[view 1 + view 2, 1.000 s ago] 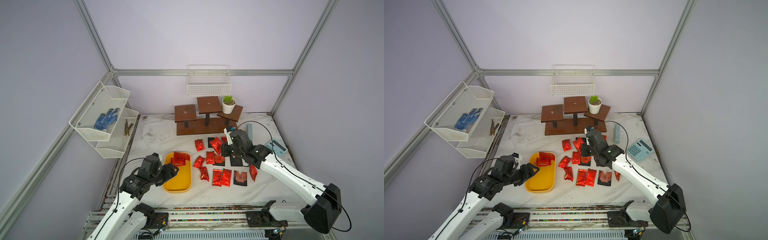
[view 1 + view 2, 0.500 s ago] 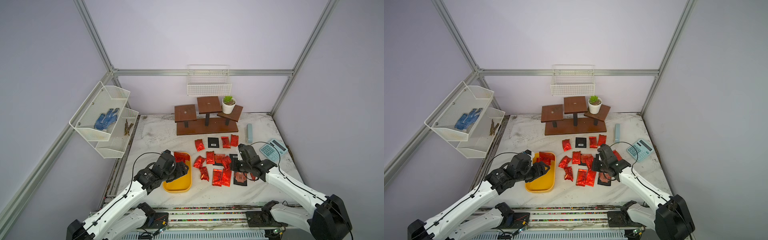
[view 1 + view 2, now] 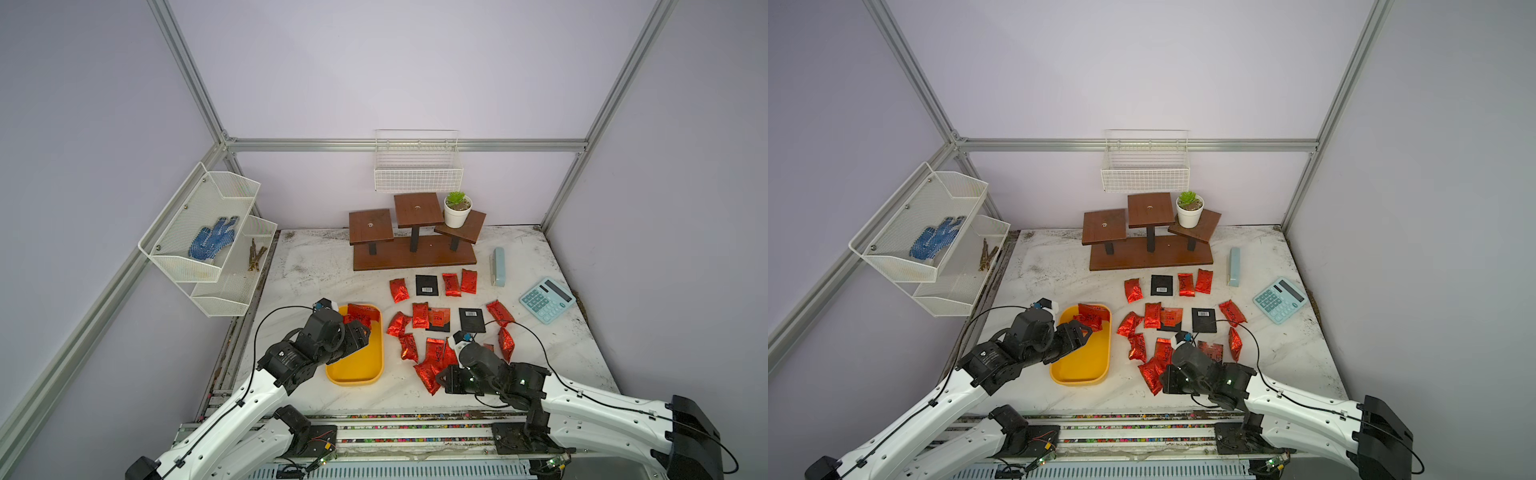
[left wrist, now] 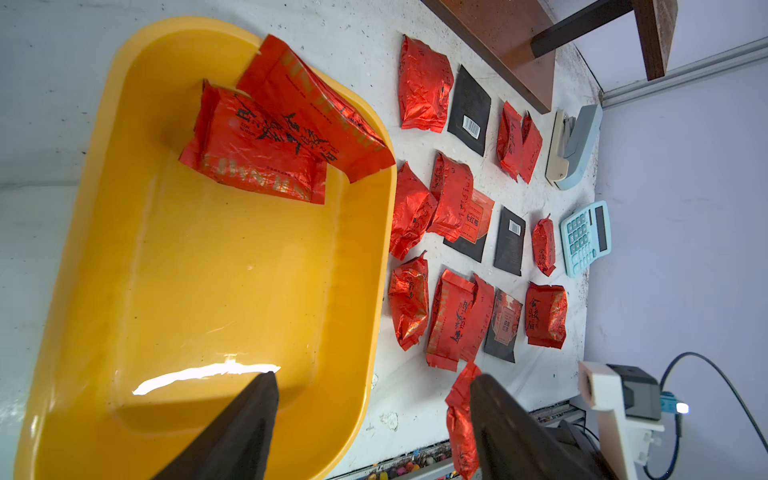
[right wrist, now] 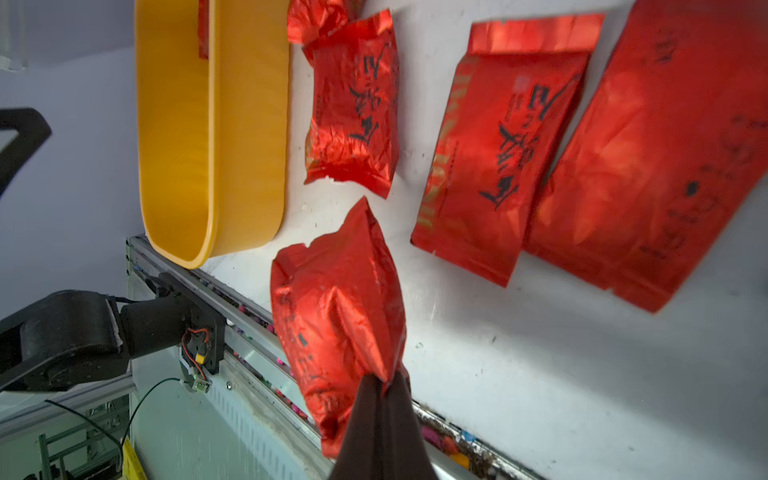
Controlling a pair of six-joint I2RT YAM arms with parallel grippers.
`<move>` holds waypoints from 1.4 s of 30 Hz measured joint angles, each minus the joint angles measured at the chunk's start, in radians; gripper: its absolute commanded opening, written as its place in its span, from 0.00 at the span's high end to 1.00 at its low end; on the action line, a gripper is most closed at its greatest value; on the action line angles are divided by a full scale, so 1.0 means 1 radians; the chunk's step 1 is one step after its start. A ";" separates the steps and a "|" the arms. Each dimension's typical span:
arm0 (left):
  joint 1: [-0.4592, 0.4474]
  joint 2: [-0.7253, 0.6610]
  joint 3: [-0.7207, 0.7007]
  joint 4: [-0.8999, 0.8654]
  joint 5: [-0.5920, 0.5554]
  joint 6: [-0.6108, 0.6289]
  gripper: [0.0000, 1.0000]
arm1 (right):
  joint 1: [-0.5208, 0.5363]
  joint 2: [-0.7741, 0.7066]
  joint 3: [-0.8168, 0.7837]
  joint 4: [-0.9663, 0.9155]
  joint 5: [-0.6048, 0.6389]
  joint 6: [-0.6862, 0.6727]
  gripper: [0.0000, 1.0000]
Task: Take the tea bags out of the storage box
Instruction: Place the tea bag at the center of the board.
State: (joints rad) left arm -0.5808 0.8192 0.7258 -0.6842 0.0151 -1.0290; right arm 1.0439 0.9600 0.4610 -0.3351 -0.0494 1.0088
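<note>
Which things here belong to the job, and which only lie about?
Job: yellow storage box; two red tea bags inside it; tea bags on table; red tea bag in right pincer.
Lying about: calculator; stapler; potted plant; wooden stand; glove.

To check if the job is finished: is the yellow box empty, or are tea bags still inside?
Not empty: two red tea bags overlap at one end of the yellow box; the rest is bare.
</note>
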 measured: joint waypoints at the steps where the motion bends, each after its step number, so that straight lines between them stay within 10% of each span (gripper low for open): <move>1: 0.005 -0.002 0.000 -0.005 -0.001 0.000 0.24 | 0.016 0.020 0.000 0.017 0.007 0.010 1.00; 23: 0.075 -0.043 0.036 -0.093 0.005 0.026 0.23 | 0.098 0.441 0.090 0.380 0.046 0.118 1.00; 35: 0.090 -0.061 0.035 -0.100 0.019 0.026 0.22 | 0.098 0.475 0.083 0.475 0.040 0.166 0.61; 42: 0.100 -0.062 0.036 -0.110 0.023 0.029 0.21 | 0.114 0.356 0.059 0.414 0.035 0.150 0.59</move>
State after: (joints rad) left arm -0.4812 0.7570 0.7616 -0.7944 0.0376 -0.9997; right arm 1.1584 1.3163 0.5198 0.0784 -0.0143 1.1587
